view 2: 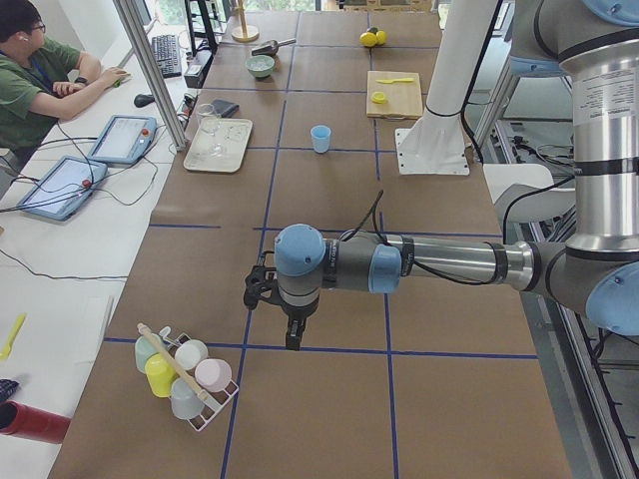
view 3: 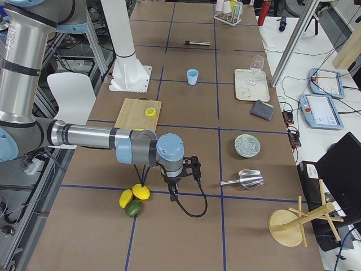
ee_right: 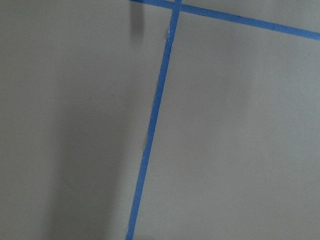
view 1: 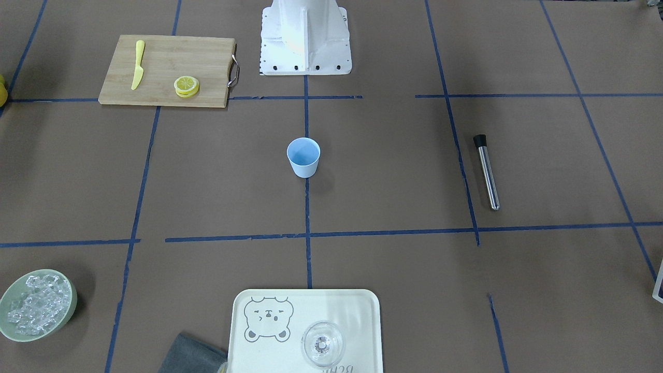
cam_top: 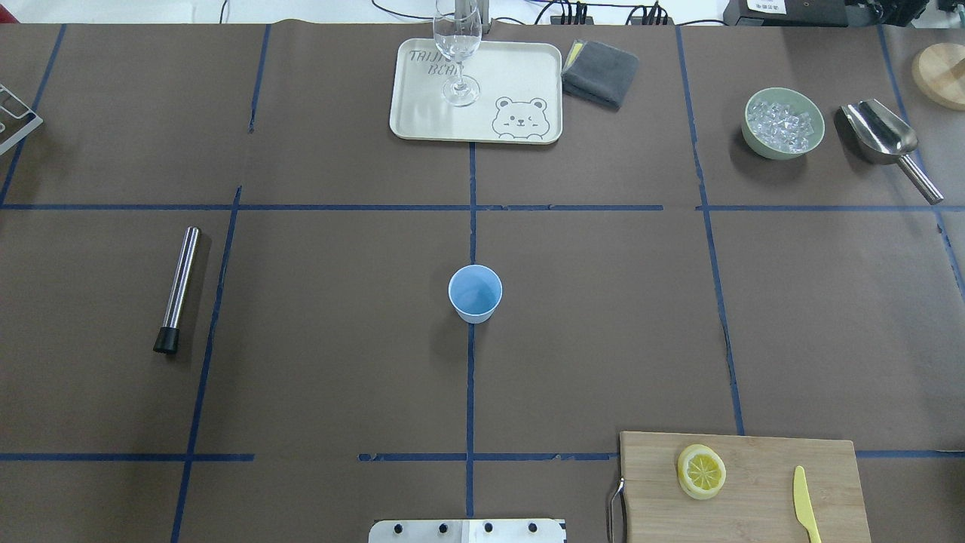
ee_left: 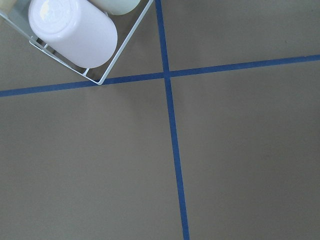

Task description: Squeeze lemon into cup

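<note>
Arms stretch level above the ends of the worktop (cam_top: 339,339), the left arm (view 2: 449,261) by a mug rack (view 2: 185,374), the right arm (view 3: 90,135) near loose fruit (view 3: 134,197). We cannot tell whether the left hand (view 2: 256,289) or the right hand (view 3: 196,166) is spread or closed. We see the lemon (cam_top: 701,472) lying on the cutting board (cam_top: 761,452), the cup (cam_top: 475,292) upright mid-worktop, well apart.

tabletop (cam_top: 339,362): brown paper, blue tape grid (cam_top: 470,392). white side bench (view 2: 80,289) beside it, two tablets (view 2: 122,138), seated operator (view 2: 28,85) in green shirt. aluminium post (view 2: 150,60) at bench edge. light even, shadows soft
</note>
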Controlling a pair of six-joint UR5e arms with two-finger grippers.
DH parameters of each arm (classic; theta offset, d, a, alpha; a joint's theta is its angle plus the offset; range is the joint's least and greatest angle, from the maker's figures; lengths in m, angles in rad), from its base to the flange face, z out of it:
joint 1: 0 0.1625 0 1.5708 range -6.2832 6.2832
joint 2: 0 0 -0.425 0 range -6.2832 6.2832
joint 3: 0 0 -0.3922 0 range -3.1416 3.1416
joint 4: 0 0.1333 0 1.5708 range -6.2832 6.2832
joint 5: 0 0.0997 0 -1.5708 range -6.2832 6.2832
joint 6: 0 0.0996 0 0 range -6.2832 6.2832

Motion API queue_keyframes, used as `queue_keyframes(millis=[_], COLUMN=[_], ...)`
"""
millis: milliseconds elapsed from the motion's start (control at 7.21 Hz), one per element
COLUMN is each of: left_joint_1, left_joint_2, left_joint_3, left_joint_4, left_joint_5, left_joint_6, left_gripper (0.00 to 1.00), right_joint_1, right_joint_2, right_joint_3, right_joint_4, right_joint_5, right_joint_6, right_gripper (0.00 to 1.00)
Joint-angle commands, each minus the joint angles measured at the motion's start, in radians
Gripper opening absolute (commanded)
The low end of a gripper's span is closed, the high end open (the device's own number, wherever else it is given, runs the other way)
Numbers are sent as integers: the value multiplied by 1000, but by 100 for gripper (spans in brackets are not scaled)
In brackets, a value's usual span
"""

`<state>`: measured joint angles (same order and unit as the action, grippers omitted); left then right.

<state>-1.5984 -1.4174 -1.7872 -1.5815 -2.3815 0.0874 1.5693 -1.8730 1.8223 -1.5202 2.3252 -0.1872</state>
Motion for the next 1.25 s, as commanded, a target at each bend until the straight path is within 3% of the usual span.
queue_keyframes(millis=[0, 555, 833, 1110], left_joint_1=[0, 0, 0, 0], left_joint_2=[-21, -25, -23, -23], left_joint_3=[5, 5, 5, -1], left_joint_4=[5, 6, 8, 6], left_joint_5=[7, 7, 7, 7], left_joint_6=[0, 0, 0, 0], left_gripper=[100, 100, 100, 100], right_joint_1=[0, 0, 0, 0], right_joint_2=[0, 2, 11, 63], right_joint_3=[0, 8, 55, 63], right_joint_4=[0, 0, 2, -3], right_joint_5=[-1, 0, 6, 6], right_joint_6=[0, 5, 15, 28], right_gripper=[100, 100, 100, 100])
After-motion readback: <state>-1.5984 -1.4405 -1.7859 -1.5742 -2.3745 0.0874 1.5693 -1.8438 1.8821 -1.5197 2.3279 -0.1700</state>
